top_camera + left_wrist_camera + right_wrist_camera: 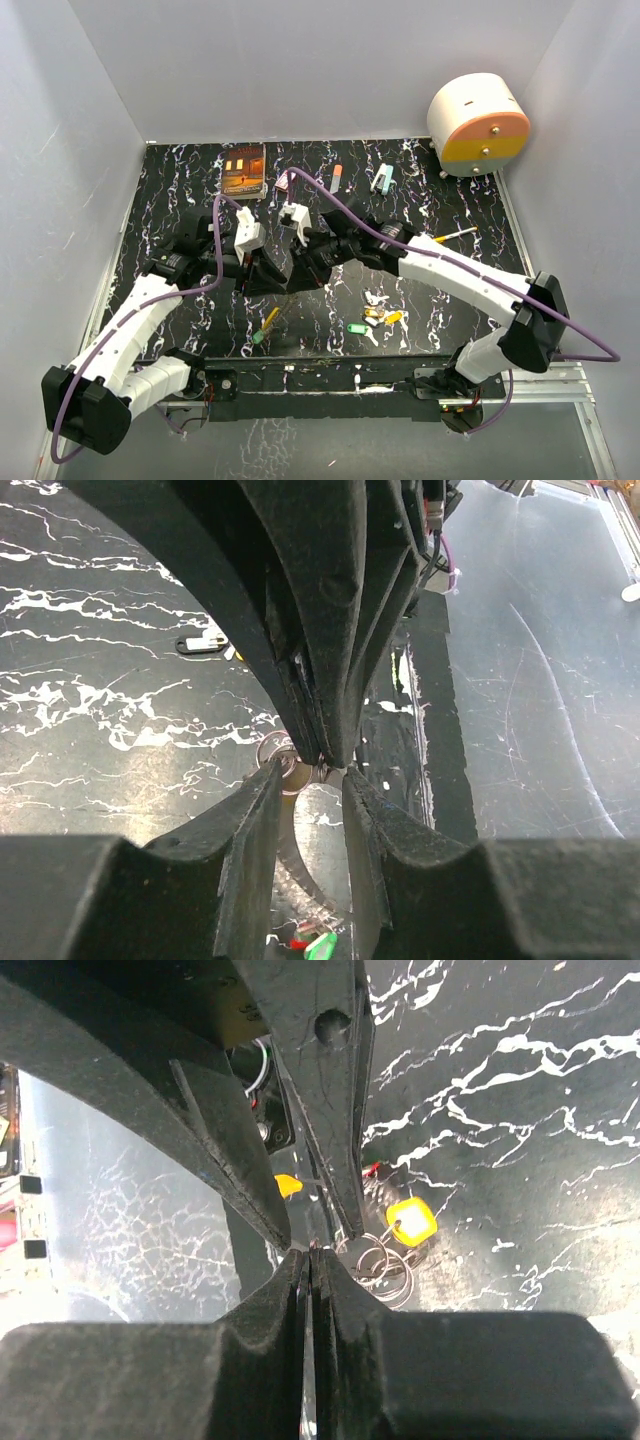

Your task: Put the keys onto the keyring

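Note:
My two grippers meet above the middle of the black marbled mat. The right gripper (311,1256) is shut, and a thin silvery wire that looks like the keyring (292,868) shows between its pads. The left gripper (308,780) stands open, tip to tip with the right one, its fingers either side of the wire arc. Small split rings (382,1265) with a yellow-headed key (411,1220) hang just beyond the tips. Green (324,945) and red key heads show low between the left fingers. A yellow key (270,318), a green key (357,328) and a small key cluster (385,318) lie on the mat.
A rounded white and orange chest of drawers sits at the back right. At the back of the mat lie a small dark book (244,170), an orange stick (336,178) and a teal item (383,180). A yellow-tipped pen (455,234) lies by the right arm.

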Robot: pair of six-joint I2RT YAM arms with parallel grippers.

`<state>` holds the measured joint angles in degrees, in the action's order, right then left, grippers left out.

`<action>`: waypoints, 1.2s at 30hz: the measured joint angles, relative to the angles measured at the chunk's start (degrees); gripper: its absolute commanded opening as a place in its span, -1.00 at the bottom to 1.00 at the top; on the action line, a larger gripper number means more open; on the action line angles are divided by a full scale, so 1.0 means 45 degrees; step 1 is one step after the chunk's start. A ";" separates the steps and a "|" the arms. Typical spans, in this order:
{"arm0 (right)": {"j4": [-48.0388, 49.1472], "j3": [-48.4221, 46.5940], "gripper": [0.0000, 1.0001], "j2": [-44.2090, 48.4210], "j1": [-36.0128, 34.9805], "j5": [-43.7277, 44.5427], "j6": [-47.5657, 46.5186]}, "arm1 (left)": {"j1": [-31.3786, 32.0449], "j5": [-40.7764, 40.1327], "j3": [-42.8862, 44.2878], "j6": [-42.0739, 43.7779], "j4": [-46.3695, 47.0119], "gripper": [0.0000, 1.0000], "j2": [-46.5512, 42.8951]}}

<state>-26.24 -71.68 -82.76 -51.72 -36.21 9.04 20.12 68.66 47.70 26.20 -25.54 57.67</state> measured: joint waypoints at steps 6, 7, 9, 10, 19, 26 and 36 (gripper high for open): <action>-0.1710 -0.1171 -0.86 -0.0529 -0.0005 0.0058 -0.0058 | 0.0243 0.0044 0.0024 -0.0024 -0.0160 -0.41 0.0092; -0.1957 -0.1326 -0.86 -0.0549 -0.0005 0.0087 -0.0024 | 0.0301 0.0058 0.0024 -0.0068 -0.0155 -0.39 0.0102; -0.2390 -0.1690 -0.86 -0.0597 -0.0005 0.0155 0.0078 | 0.0413 0.0083 0.0019 -0.0175 -0.0136 -0.32 0.0112; -0.2521 -0.1817 -0.86 -0.0627 -0.0005 0.0175 0.0121 | 0.0471 0.0087 0.0019 -0.0238 -0.0112 -0.29 0.0112; -0.3876 -0.2798 -0.86 -0.1501 -0.0005 0.0738 0.0903 | 0.1073 -0.0112 0.0024 -0.0593 -0.0058 -0.08 0.0544; -0.4323 -0.2832 -0.86 -0.1647 -0.0010 0.1268 0.1394 | 0.1428 -0.0500 0.0267 -0.0529 -0.0296 -0.05 0.1010; -0.4415 -0.2885 -0.86 -0.1647 -0.0005 0.1579 0.1860 | 0.1719 -0.1132 0.0491 -0.0384 -0.0335 -0.06 0.1263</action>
<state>-46.11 -84.66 -90.17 -51.75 -29.10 17.41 27.86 63.57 49.91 24.47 -27.05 63.35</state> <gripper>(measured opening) 0.078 0.474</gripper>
